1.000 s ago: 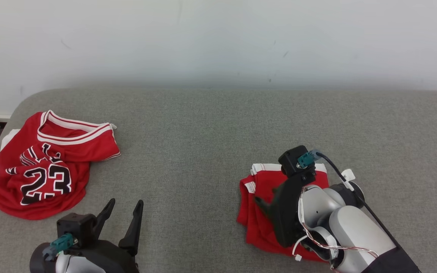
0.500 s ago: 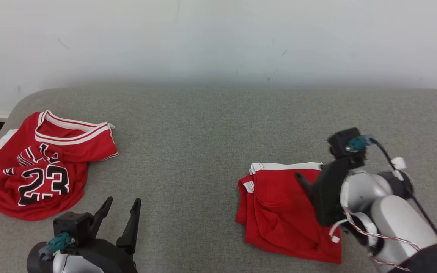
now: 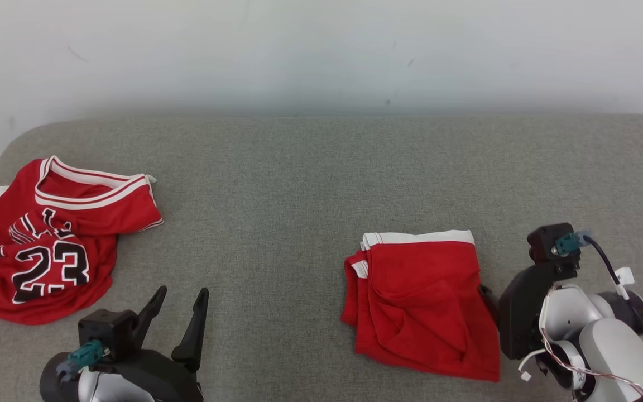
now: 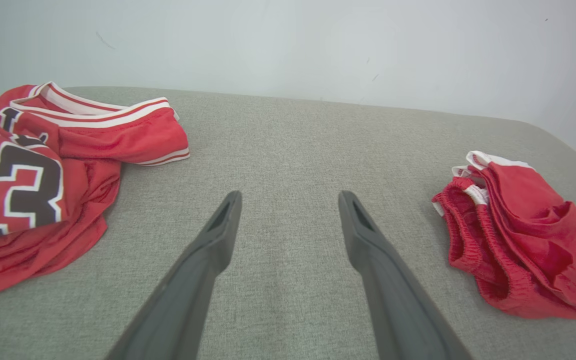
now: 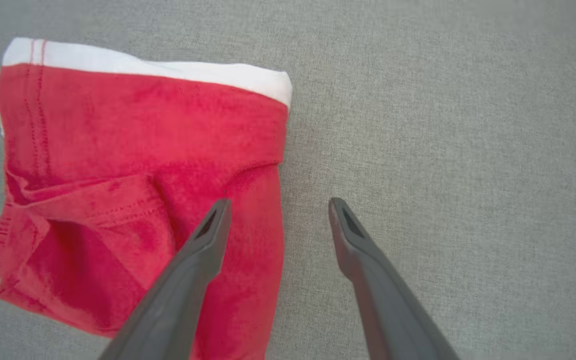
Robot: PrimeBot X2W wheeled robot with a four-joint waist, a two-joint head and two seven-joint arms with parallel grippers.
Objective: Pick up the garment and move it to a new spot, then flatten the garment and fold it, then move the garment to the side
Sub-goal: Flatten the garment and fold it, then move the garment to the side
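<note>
Folded shorts (image 3: 419, 301) lay on the cushion's (image 3: 299, 184) right half, but the set-aside step looked unfinished. Right gripper (image 5: 279, 201) hung spread and empty over their right edge; left gripper (image 4: 289, 195) was likewise spread, holding nothing. Next, probably a pinch on the shorts' right edge; the crumpled jersey (image 3: 48, 240) far left read "23", lettering above unreadable.

shorts (image 3: 427, 301): red, white band | jersey (image 3: 104, 215): red, black 23 | cushion (image 3: 277, 223): grey

Folded red garment (image 5: 133, 150), right pincer (image 5: 279, 201) spread, grey upholstery (image 5: 443, 125)
</note>
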